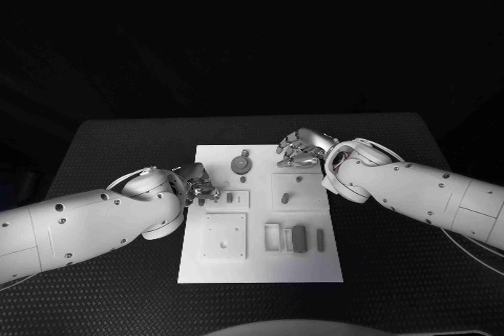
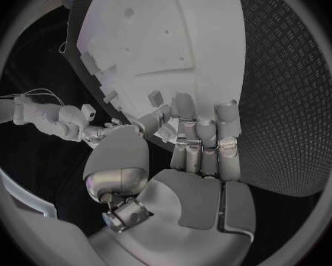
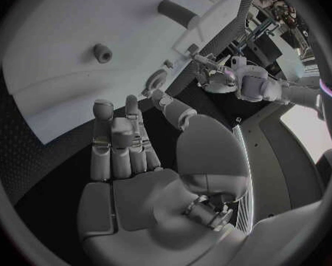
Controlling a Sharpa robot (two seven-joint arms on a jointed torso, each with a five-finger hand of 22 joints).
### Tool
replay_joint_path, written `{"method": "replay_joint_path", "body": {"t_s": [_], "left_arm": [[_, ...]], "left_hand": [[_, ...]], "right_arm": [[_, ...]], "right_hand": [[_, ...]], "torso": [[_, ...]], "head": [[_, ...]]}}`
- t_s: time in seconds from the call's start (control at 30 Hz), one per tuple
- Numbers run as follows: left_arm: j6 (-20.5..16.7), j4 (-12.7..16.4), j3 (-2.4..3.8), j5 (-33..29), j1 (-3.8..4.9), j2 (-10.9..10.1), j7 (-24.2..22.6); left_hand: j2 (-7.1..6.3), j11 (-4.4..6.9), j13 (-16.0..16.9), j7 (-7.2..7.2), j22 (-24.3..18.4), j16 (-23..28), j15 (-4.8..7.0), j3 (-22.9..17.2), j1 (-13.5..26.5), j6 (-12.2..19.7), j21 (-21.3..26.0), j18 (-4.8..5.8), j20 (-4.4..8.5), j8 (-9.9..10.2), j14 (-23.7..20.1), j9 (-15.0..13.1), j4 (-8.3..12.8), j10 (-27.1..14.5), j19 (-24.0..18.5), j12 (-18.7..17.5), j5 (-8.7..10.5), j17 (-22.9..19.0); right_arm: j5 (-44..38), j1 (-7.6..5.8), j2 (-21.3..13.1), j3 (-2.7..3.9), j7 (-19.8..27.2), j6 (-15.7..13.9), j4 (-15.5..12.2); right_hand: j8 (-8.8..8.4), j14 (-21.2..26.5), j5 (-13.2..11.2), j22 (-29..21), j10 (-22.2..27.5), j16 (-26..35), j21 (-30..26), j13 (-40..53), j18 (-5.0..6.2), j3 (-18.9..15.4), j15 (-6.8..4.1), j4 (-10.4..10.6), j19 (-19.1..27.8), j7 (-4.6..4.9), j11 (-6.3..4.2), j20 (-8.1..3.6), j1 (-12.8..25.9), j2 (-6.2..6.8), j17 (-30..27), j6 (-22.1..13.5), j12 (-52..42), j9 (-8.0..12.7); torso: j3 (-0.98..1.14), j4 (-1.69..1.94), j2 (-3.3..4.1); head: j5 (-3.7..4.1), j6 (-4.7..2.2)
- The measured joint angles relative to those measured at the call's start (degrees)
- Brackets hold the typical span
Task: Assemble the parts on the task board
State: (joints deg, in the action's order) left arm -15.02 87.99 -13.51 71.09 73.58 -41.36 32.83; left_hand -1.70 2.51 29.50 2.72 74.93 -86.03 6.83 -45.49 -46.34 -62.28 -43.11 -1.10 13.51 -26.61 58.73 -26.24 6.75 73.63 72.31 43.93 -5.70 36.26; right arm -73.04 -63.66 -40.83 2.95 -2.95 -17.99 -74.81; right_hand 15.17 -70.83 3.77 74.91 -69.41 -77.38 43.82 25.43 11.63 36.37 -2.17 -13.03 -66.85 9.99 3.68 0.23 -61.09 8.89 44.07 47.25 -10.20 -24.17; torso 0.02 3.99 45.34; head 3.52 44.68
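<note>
On the black table (image 1: pixel 105 146) I am seeing the white board (image 1: pixel 263 267) lying in the middle, with its long side running from 12 to 6 o'clock. My left hand (image 1: pixel 197 184) is hovering at the board's 9 o'clock edge, fingers half curled and probably holding a small part; the left wrist view is showing them (image 2: pixel 203 130) just over the board's rim. My right hand (image 1: pixel 302 149) is hanging over the 1 o'clock corner, fingers (image 3: pixel 118 136) bent loosely and without a part in them.

The round gear part (image 1: pixel 240 164) is lying near 12 o'clock on the board, between both hands. It is sitting just at 9 o'clock from the right hand, which I am judging as nearer. A short peg (image 1: pixel 285 198) is standing in its square at 6 o'clock from that hand. Two bars (image 1: pixel 301 238) are lying lower, long axes pointing toward 12.
</note>
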Motion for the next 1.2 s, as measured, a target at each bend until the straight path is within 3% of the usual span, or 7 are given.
{"method": "replay_joint_path", "body": {"t_s": [0.47,1.2], "left_arm": [[2.04,0.68,0.05,0.28,-0.01,-1.01,0.0],[4.34,-0.03,0.17,0.2,0.14,-0.28,0.01]], "left_hand": [[0.68,0.49,-0.41,-0.28,-0.01,-0.47,0.05,0.04,0.53,-0.29,-0.87,0.0,0.11,-0.76,0.37,-0.9,-0.03,0.49,0.3,0.94,-0.49,-0.03],[1.88,1.01,-1.06,-0.82,-0.02,-1.16,0.45,0.25,1.73,-1.17,-1.54,0.0,0.62,-1.19,1.19,-1.84,0.11,1.01,1.07,1.55,-0.91,-0.02]], "right_arm": [[0.0,0.0,-0.01,0.0,0.01,0.0,0.05],[0.0,0.0,0.04,0.0,0.03,0.0,0.1]], "right_hand": [[0.0,-0.01,0.0,0.0,0.01,0.0,0.0,-0.01,0.0,0.0,0.01,0.0,0.0,0.15,-0.01,0.01,0.0,0.0,0.0,0.18,0.0,-0.01],[0.0,0.12,0.0,0.0,-0.14,0.0,0.0,-0.01,0.0,0.0,-0.12,0.0,0.01,0.03,0.14,0.01,0.0,0.0,0.0,0.28,0.0,-0.01]], "torso": [[0.01,0.02,-0.01],[0.01,0.03,-0.02]], "head": [[0.08,0.13],[0.05,0.12]]}}
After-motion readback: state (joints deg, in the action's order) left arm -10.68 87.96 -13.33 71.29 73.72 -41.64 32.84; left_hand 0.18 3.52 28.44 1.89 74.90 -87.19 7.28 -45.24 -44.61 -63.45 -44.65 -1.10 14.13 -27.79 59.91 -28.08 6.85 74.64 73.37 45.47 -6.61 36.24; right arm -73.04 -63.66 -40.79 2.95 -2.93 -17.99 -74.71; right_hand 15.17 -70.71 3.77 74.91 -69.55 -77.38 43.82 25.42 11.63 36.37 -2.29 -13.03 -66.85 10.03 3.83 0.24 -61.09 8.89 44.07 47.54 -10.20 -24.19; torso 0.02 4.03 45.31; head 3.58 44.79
